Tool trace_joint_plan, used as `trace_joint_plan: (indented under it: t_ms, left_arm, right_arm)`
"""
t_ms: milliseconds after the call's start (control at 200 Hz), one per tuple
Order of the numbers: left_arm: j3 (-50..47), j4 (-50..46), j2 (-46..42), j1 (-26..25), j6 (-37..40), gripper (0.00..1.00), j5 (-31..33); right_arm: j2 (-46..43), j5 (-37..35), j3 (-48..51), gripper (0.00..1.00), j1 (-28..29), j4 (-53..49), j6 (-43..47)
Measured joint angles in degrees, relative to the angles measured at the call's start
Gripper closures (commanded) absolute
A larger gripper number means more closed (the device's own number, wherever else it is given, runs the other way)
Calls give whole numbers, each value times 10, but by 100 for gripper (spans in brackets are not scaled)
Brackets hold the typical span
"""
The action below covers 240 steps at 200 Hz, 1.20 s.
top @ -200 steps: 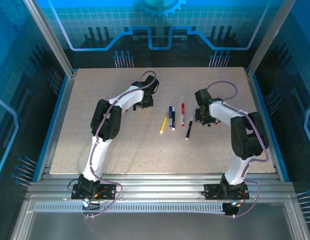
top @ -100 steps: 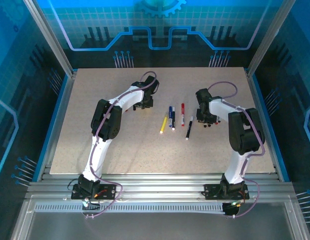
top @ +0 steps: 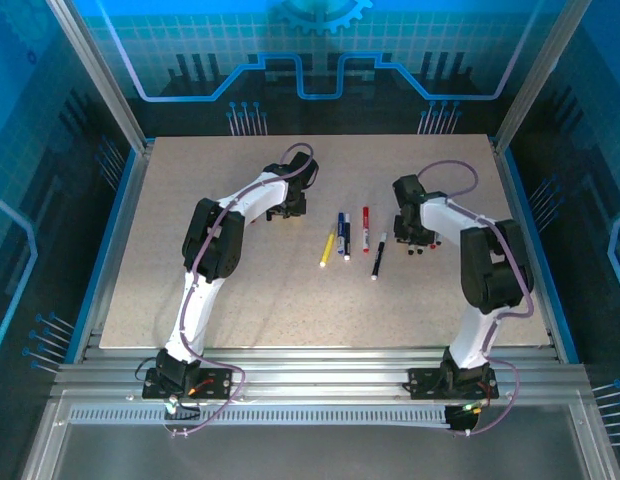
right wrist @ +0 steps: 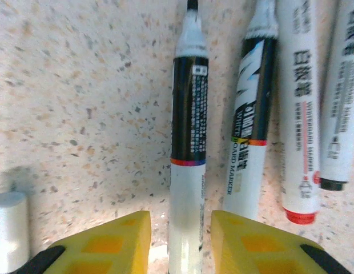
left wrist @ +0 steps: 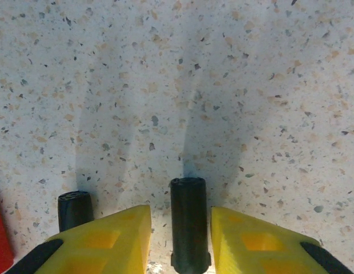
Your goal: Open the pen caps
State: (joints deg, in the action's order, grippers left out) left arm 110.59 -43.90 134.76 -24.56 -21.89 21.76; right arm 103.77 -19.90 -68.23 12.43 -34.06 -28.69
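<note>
Straddling a black pen cap [left wrist: 188, 200] with slack jaws, the left gripper [left wrist: 181, 217] could nudge it toward a second black cap [left wrist: 74, 210] at 9 o'clock. The right gripper [right wrist: 177, 220], also released, straddles an uncapped pen [right wrist: 187, 142] and could shove it into the markers [right wrist: 300, 114] at 3 o'clock. The speckled table [top: 240, 300] is flat, inside a blue-lit enclosure [top: 50, 150].

Two matching machines stand here. The left white-and-black jointed arm [top: 205, 250] and the right white-and-black jointed arm [top: 485, 270] each have glossy white link shells between bulky matte black joint housings. Their black base plates [top: 185, 378] sit at seven and five o'clock. A thin lilac cable [top: 295, 150] loops along each arm. The left gripper [left wrist: 181, 234] has bright yellow wedge-shaped plastic fingers [left wrist: 114, 237] with square recessed pockets and black rounded parts at their outer corners. The right gripper [right wrist: 181, 240] looks the same.
</note>
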Motion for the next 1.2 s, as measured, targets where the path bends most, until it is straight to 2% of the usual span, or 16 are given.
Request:
trace_joint_plan:
  t_ms: [140,295,495,705,955,1201]
  left_arm:
    - [-1,0,-2,-6,0,67,9]
    - [-28,19,-34,-23,-1,66,-7]
    - [-54,54,-72,-56,-6,63,-61]
    - [-90,90,-74,-80,-6,59,-107]
    - [-124,119,-74,-83,-6,58,-148]
    - [-124,136,-74,-85,-7,58,-157]
  right_arm:
    - [-59,13,2,63,15,5,0]
    - [-106,52,14,56,59,33,4]
    - [-115,108,34,45,118,77,7]
    - [-111,136,58,35,144,134,2]
    - [-111,156,102,35,147,180,-2]
    - [-111,164,112,36,146,197,-4]
